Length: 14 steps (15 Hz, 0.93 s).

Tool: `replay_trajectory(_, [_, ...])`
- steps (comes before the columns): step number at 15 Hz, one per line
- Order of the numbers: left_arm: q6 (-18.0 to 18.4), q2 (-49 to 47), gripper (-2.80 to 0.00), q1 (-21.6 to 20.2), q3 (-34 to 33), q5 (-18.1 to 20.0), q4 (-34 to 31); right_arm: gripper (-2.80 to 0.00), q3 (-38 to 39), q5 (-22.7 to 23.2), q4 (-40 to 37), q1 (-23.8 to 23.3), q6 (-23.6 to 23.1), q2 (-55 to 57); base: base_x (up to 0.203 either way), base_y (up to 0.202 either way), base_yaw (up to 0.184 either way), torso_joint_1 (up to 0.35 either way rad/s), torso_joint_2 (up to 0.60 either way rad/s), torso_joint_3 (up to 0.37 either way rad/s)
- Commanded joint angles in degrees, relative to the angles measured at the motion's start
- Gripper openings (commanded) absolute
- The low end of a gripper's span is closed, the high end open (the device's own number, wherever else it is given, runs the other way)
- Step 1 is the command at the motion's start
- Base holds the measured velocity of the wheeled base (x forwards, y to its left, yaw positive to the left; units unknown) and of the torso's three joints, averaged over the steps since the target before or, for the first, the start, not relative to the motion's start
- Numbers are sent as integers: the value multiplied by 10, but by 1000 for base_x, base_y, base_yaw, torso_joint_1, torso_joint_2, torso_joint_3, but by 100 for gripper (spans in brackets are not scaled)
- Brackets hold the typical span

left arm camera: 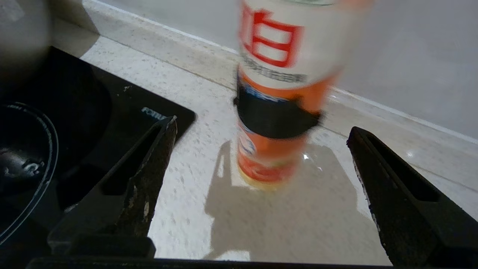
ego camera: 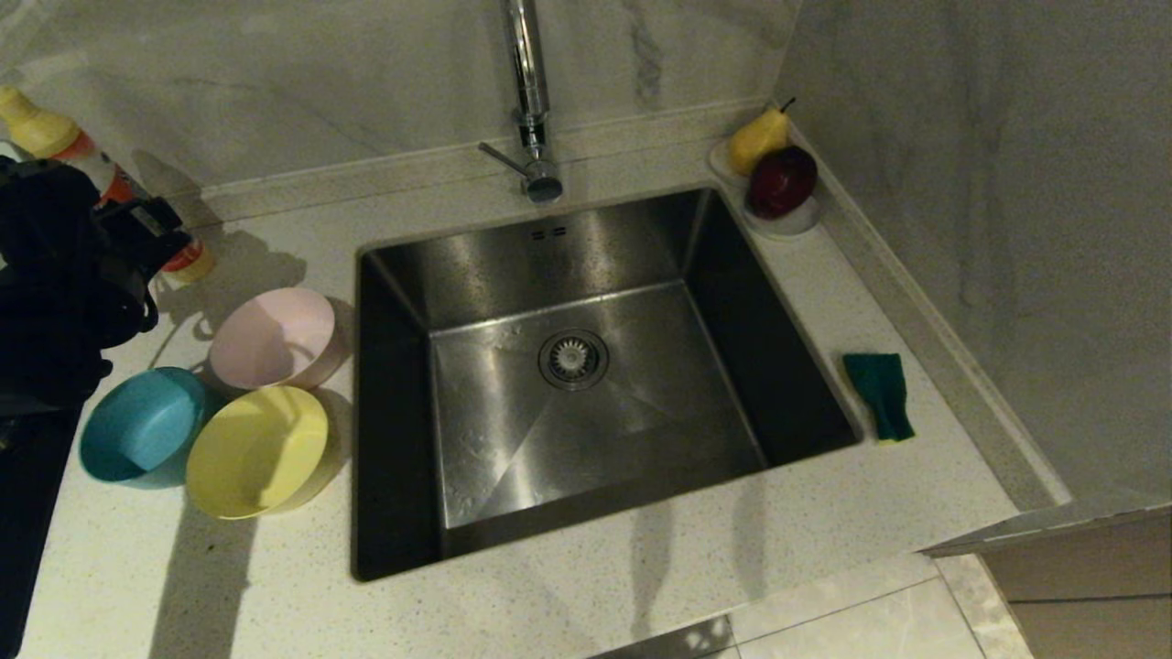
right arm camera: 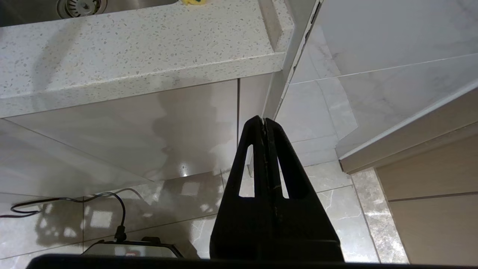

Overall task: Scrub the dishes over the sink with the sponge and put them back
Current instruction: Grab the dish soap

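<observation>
On the counter left of the square steel sink (ego camera: 586,366), pink, blue and yellow plastic bowls (ego camera: 261,403) wait. The left gripper (left arm camera: 261,157), jaws wide and empty, faces a bottle (left arm camera: 280,93); better drop toward one bowl's rim. The right gripper (right arm camera: 265,123) hangs closed.

Home kitchen: steel sink (ego camera: 586,384) with tap (ego camera: 529,101), speckled stone counter (ego camera: 824,522), hob (left arm camera: 74,123).

The sink (ego camera: 586,275) is brushed steel with a dull sheen, its tap (ego camera: 528,73) bright polished chrome. The tabletop (ego camera: 824,522) looks like pale speckled stone, faintly glossy. Pink (ego camera: 275,337), blue (ego camera: 142,423) and yellow (ego camera: 258,450) bowls are matt, smooth plastic. The sponge (ego camera: 879,394) shows a coarse green face.
</observation>
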State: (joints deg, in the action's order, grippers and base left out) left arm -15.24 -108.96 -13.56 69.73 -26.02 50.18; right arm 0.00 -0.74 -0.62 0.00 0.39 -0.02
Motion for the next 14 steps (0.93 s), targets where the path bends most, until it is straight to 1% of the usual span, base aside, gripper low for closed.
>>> replay_trajectory(1, [0,-32,0,-6,13,11,27,-280,0,0,0,0,0,0,0,0,0,0,0,0])
replay_trajectory(8, [12,-86,0,-7,62,26,37,-280,0,0,0,0,0,0,0,0,0,0,0,0])
replay_trajectory(10, [17,-104,0,-7,87,29,38,-280,0,0,0,0,0,0,0,0,0,0,0,0])
replay_trajectory(13, [34,-135,0,-7,139,29,40,-280,0,0,0,0,1,0,0,0,0,0,0,0])
replay_trajectory(14, [36,-142,0,-7,145,32,41,-280,1,0,0,0,0,0,0,0,0,0,0,0])
